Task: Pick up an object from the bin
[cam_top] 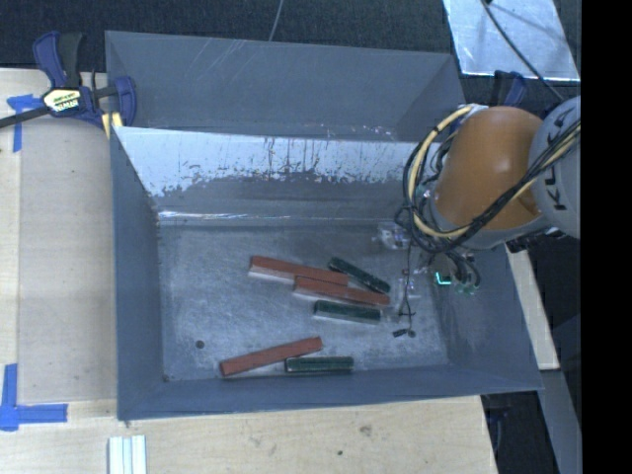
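Observation:
My gripper [406,309] hangs low over the right side of the bin floor, under the arm's orange cover. Just left of it lies a dark green bar [348,311], its right end close to the gripper. Above that bar sit a red-brown bar [336,290] and another dark bar [358,276], lying slantwise. I see nothing held in the gripper.
A third red-brown bar [284,268] lies further left in the same cluster. Near the bin's front wall lie a red-brown bar [271,355] and a dark green bar [319,364]. The bin's right wall is close beside the gripper.

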Controlling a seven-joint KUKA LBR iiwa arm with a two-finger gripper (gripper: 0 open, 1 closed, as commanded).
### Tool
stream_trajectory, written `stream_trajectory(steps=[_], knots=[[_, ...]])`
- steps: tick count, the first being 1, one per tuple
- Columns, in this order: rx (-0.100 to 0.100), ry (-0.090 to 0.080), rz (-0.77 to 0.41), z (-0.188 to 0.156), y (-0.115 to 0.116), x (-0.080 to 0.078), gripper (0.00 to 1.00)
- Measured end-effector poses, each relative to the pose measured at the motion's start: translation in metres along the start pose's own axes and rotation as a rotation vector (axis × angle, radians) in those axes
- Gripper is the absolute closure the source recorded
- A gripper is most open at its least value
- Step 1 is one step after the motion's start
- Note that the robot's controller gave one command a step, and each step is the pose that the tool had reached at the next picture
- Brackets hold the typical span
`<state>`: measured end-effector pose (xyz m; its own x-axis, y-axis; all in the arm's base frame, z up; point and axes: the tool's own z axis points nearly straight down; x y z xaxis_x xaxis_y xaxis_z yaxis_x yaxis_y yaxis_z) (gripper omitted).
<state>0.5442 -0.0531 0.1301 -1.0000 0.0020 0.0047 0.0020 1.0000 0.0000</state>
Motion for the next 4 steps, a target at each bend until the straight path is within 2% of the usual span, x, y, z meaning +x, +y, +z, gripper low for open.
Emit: stream_trajectory(steps=[1, 2, 3, 4], knots=[[0.001, -0.008, -0.002, -0.004, 0.0, -0.002, 0.0], [0.0, -0.011, 0.058, 0.041, 0.029, 0.026, 0.0], [0.0, -0.01, 0.071, 0.047, 0.041, -0.001, 1.0], [0.0, -0.01, 0.07, 0.047, 0.041, -0.001, 1.0]])
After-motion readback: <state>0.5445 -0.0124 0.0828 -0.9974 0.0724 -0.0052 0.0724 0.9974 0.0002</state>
